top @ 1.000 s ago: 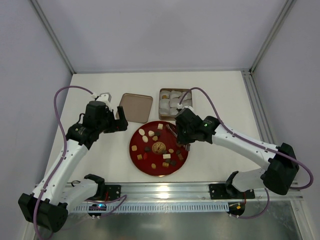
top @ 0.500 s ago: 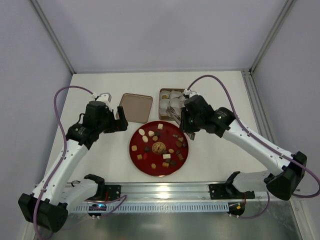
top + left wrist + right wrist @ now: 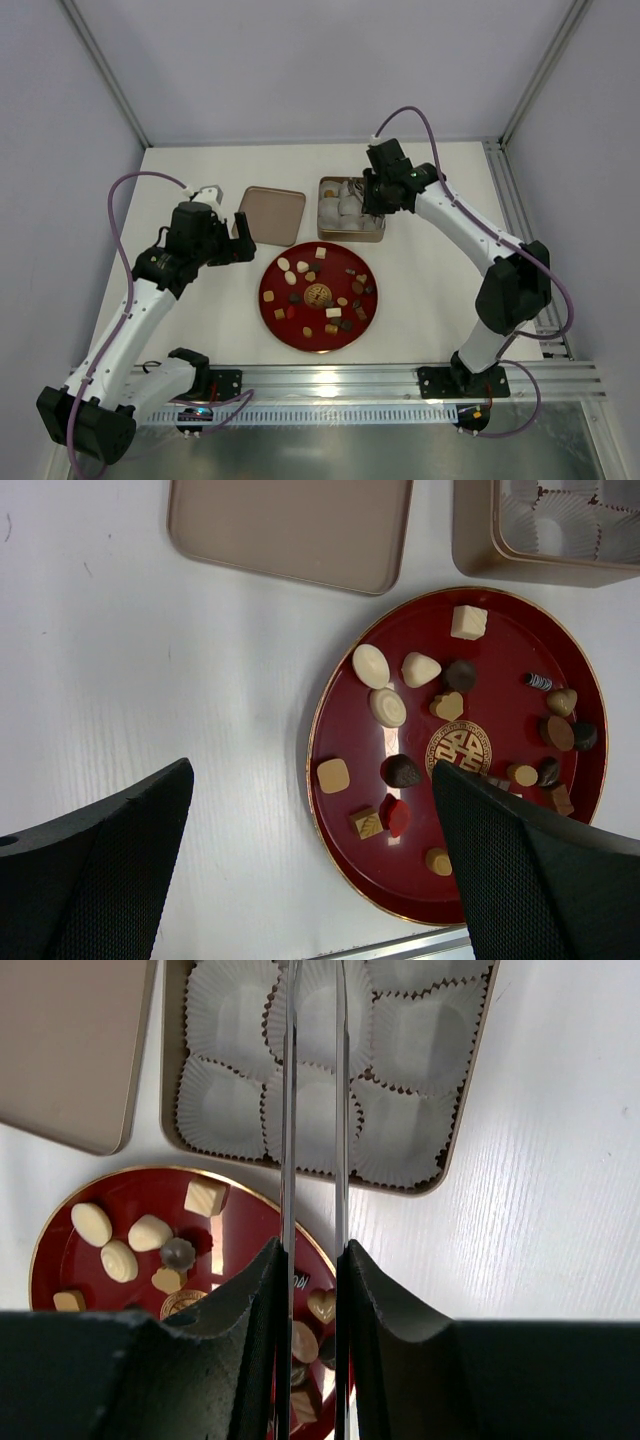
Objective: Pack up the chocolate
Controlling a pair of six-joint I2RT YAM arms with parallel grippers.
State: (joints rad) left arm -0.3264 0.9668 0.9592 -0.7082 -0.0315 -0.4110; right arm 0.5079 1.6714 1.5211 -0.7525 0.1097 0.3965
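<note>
Over the open tin [image 3: 352, 237], near the far edge of the worktop, the right gripper [image 3: 312, 1250] is pressed together on thin metal tongs [image 3: 289, 1110]. Their tips leave the wrist picture, so I cannot tell if they carry a piece. The chocolate [image 3: 371, 666] lies scattered on the red plate [image 3: 500, 670], at the middle toward the near edge. The left gripper [image 3: 310, 770] hangs wide apart and empty toward the left edge. I think the risk is that the tongs catch a paper cup [image 3: 225, 1005] and drag it out of place. The lid [image 3: 272, 215] lies just beside the tin on its left. Toward the right edge the worktop is bare, and this gives room to move.
</note>
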